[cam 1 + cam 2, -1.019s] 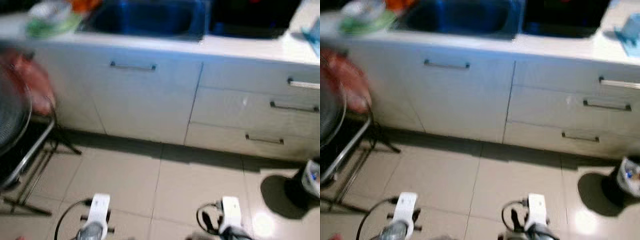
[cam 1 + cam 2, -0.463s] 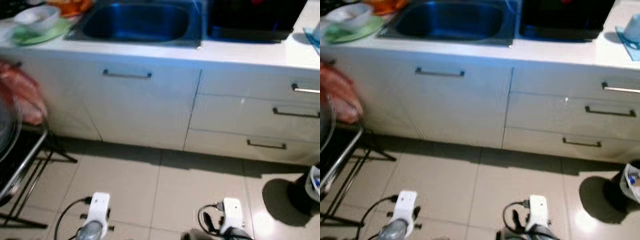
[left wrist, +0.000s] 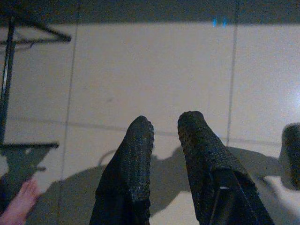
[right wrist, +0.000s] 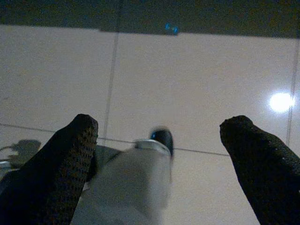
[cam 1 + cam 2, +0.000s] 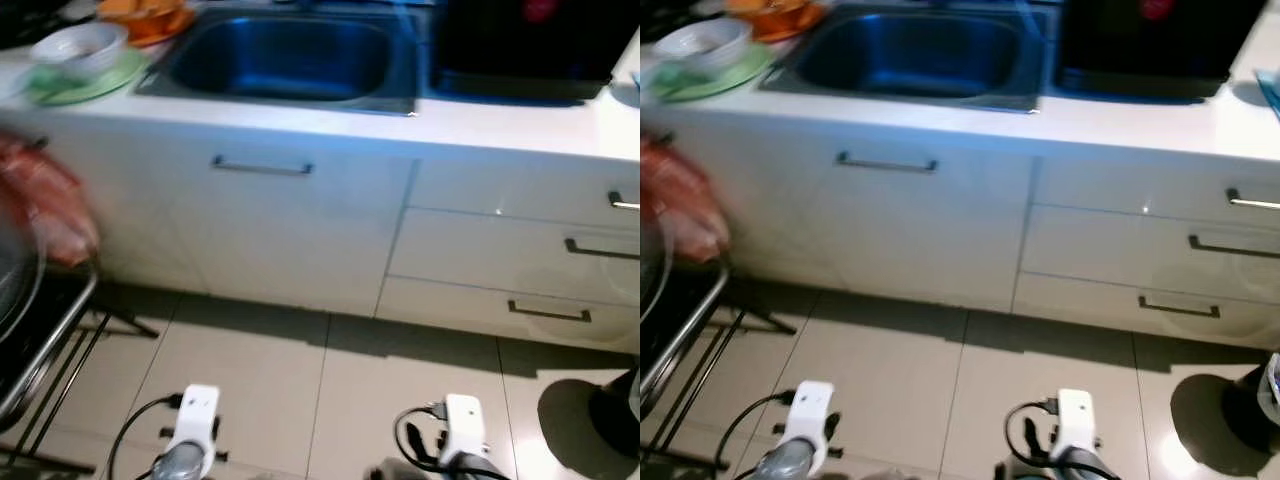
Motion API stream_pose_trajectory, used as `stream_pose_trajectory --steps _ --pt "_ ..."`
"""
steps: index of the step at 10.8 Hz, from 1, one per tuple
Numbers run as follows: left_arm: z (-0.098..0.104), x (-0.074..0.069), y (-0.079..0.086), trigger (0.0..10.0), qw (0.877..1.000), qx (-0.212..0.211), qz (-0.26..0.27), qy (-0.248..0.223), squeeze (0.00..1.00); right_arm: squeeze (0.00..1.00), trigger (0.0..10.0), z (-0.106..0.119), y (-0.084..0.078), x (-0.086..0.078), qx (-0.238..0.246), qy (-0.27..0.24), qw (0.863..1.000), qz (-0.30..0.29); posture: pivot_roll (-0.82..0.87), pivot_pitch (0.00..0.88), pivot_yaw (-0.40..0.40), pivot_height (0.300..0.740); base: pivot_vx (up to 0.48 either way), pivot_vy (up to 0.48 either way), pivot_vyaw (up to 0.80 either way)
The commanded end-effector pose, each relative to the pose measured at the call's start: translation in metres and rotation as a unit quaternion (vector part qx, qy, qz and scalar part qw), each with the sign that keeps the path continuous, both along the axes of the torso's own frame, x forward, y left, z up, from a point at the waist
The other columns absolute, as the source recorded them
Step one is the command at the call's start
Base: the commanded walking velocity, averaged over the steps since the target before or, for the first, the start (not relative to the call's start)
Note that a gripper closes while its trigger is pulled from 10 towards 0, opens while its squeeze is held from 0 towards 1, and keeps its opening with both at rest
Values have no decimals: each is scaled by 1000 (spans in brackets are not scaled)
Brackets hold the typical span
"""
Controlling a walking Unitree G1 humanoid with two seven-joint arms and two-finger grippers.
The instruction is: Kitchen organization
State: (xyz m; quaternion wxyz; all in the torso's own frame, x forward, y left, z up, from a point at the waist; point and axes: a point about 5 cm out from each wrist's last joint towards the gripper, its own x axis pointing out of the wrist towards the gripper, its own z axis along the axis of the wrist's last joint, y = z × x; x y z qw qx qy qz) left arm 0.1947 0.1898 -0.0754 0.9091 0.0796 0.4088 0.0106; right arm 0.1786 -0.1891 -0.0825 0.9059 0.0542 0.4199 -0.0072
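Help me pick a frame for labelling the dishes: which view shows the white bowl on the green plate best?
The left eye view: the white bowl sits whole on the green plate on the counter beside the sink. The right eye view shows the same bowl nearer its edge, more blurred. Both wrist views look down at floor tiles.

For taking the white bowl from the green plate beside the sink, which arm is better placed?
Probably the left. The white bowl sits on the green plate at the counter's left end, on the left gripper side. The right gripper hangs farther right. Both hang low now.
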Motion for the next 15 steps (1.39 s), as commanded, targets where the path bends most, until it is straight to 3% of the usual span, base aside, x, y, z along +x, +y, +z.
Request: stream_pose_trajectory --steps 1,2,15 --pt "-4 -8 -1 10000 1000 -1 0 13 0 0 10000 -1 -1 -3 -6 5 1000 1 -37 126 38 740 304 0 625" --pt "-4 -8 -1 10000 1000 -1 -1 12 0 0 10000 -1 -1 -3 -6 5 1000 0 -36 124 38 740 304 0 800" --pt "-4 -7 -3 10000 1000 -9 5 6 0 0 10000 -1 0 -2 7 0 1000 -12 -40 131 37 740 272 0 0"
